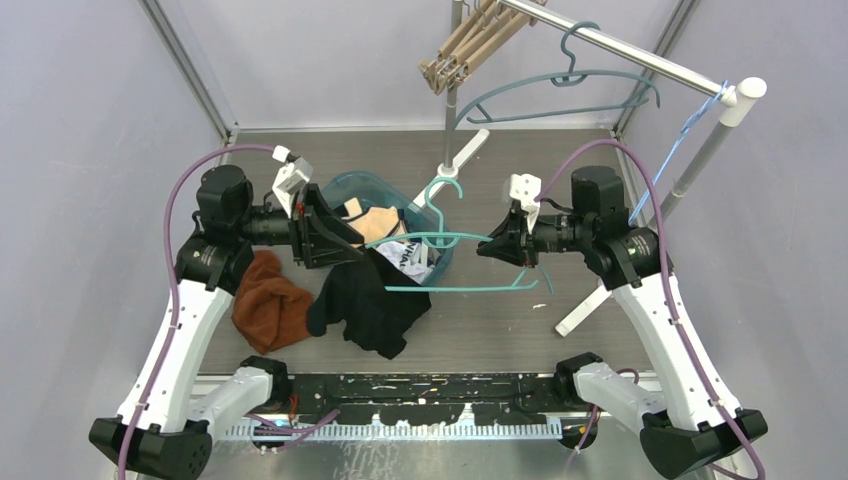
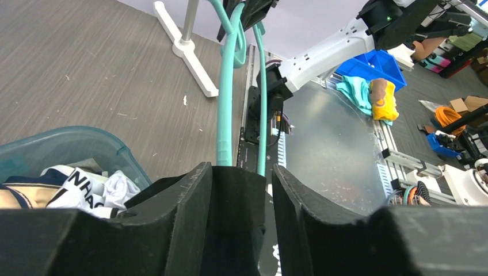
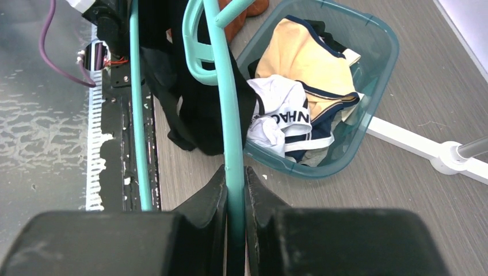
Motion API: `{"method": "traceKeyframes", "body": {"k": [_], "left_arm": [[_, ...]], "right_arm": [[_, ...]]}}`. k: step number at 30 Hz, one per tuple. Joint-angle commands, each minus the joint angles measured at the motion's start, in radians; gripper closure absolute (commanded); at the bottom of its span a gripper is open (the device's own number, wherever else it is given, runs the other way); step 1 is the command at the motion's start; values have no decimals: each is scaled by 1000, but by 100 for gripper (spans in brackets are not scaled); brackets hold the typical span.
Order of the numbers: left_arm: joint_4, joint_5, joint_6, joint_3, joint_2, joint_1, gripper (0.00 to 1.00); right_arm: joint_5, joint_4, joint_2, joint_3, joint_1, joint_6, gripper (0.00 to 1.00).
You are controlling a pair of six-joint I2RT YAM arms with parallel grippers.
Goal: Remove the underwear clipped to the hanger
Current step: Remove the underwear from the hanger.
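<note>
**A:** Where does the black underwear [image 1: 365,305] sit?

**B:** Between the left gripper's [image 2: 241,172] fingers, draping down below them from the near end of the teal hanger [image 1: 460,288].

**A:** Is it pinched?

**B:** No, the left gripper's fingers are partly open and still opening.

**A:** And the right gripper [image 3: 235,169]?

**B:** It is clamped tight on the hanger's rod, with the basket [image 3: 322,169] of clothes just ahead of it, to one side.
</note>
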Motion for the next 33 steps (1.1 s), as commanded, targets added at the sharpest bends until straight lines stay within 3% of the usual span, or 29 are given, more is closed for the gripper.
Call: {"method": "traceKeyframes", "body": {"k": [1, 9, 17, 25, 33], "left_arm": [[57, 11, 18, 52, 11, -10, 54], [12, -58, 85, 61, 6, -10, 39], [-370, -232, 427, 195, -30, -3, 1], [-613, -471, 632, 217, -43, -3, 2], [-633, -535, 676, 146, -78, -3, 1]], "right_arm": [[-60, 90, -43, -4, -29, 48, 99], [-53, 116, -79, -52, -87, 77, 99], [-4, 116, -112, -60, -126, 83, 99], [29, 73, -118, 24, -140, 101, 99], [39, 55, -120, 84, -154, 116, 99]]}}
